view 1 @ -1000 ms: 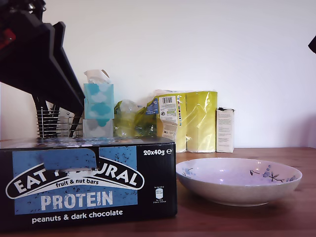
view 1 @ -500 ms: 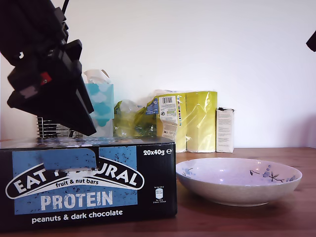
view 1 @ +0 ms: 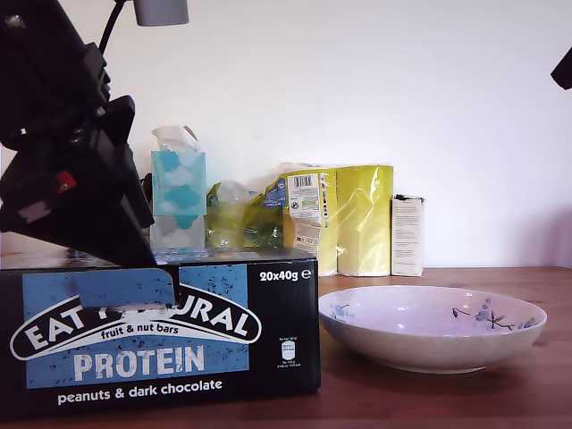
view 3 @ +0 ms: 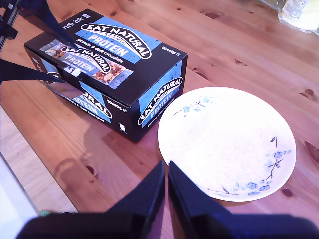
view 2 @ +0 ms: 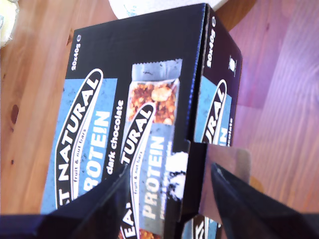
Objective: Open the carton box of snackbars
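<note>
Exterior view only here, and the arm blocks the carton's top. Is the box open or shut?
Observer: Shut. The first wrist view shows the carton box with its top flat and no brown inside.
Operator: Where's the gripper on it?
Observer: My first gripper is open, its jaws straddling the edge between the top and the front face.
Operator: The other one?
Observer: My second gripper is shut, holding nothing, and aimed at the bare table between box and bowl.

The carton box [view 1: 161, 335] sits on the table [view 1: 447, 398] at the exterior view's left, with the bowl [view 1: 432, 326] just beside it on the right. Behind them, along the wall, stand a tissue box [view 1: 178, 201], a pack of paper rolls [view 1: 344, 219] and a small carton [view 1: 407, 235]. My first gripper [view 2: 169, 199] is over the box's top edge.
</note>
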`<state>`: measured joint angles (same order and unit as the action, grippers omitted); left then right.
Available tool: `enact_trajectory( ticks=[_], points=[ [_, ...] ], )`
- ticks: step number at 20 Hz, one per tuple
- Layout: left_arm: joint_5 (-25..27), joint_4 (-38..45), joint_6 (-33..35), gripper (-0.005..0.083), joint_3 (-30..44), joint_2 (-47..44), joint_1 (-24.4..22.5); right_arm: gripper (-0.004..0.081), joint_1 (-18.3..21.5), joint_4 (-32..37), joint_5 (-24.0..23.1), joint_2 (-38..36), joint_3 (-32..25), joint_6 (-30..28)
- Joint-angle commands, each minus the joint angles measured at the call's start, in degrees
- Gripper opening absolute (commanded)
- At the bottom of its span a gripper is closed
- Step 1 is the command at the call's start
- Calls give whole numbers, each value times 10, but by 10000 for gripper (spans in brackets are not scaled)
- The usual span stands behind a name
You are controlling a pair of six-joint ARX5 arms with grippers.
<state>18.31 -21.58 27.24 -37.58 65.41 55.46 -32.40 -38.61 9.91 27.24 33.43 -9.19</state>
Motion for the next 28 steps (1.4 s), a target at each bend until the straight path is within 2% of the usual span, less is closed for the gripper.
enact_trajectory(
  ticks=[1,11,19,28],
  points=[
    [1,7,-2,465,10,6,-4,-13,-2,7,0,-2,8,2],
    [3,55,28,465,46,6,-21,-13,-2,11,2,-2,8,4],
    [0,63,40,464,46,6,-42,-13,-2,11,7,-2,11,6],
    [2,73,47,462,46,33,-43,-13,-2,11,19,-2,11,9]
  ],
)
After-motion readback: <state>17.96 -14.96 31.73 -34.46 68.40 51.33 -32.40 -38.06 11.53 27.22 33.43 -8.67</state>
